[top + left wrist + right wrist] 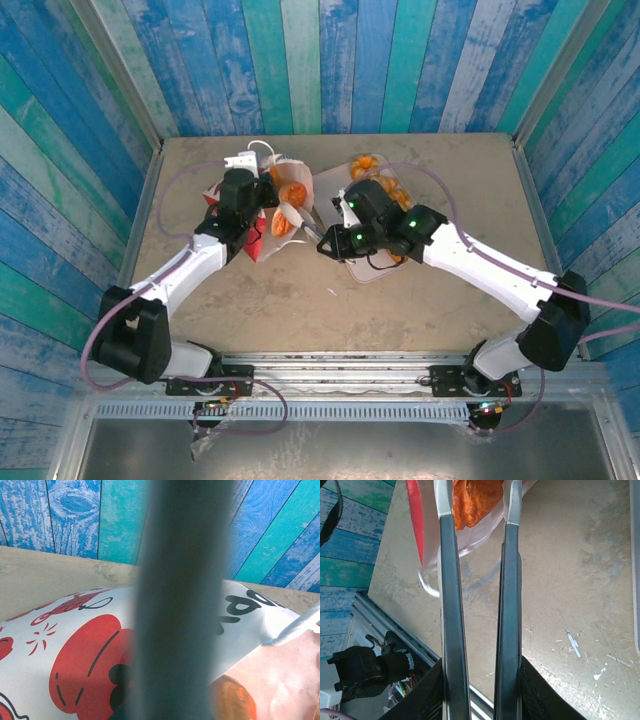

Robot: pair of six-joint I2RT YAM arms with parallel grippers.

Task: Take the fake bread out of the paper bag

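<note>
Paper bag [292,172] standing upright at far-left part of tabletop [300,312], mouth open upward and tilted to right. Left hand [245,190] closed at bag; grip on paper cannot be told. Right hand [476,515] narrowed, orange piece of fake bread [470,497] pinched between fingertips at bag mouth. More pieces seen on pink tray [362,268] beside bag.
</note>
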